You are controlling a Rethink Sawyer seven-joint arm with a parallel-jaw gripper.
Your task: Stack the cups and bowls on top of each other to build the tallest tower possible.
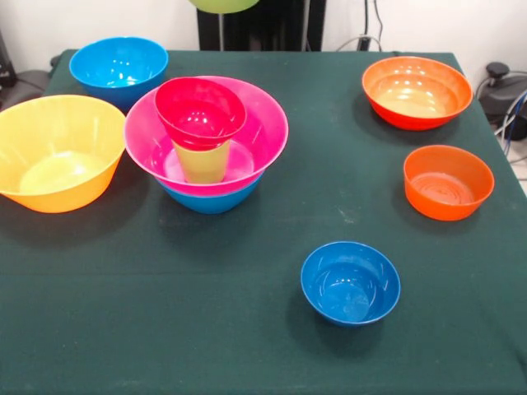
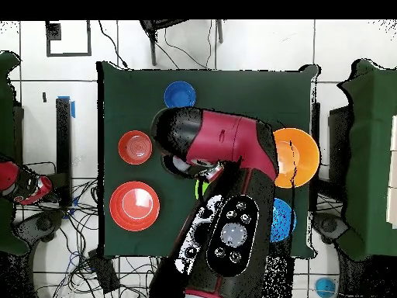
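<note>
My arm (image 2: 225,143) covered the middle of the table (image 1: 247,329) from overhead, and my gripper was closed. A rounded lime-green piece (image 1: 224,4) showed at the top edge of the front view, possibly a bowl's underside.

The tower stood left of centre: a medium blue bowl (image 1: 210,200) on the cloth, the large pink bowl (image 1: 263,132) nested in it, the lime cup (image 1: 202,163) upright inside that, and the small crimson bowl (image 1: 200,111) sitting tilted on the cup's rim.

Close around it were a large yellow-orange bowl (image 1: 58,152) just beside the pink rim and another blue bowl (image 1: 119,70) behind. Well apart on the other side lay a wide red-orange bowl (image 1: 416,90) and a smaller orange bowl (image 1: 449,181); a small blue bowl (image 1: 350,282) sat alone nearer the front. The front strip of dark green cloth lay open. All the pieces were glossy, round plastic.
</note>
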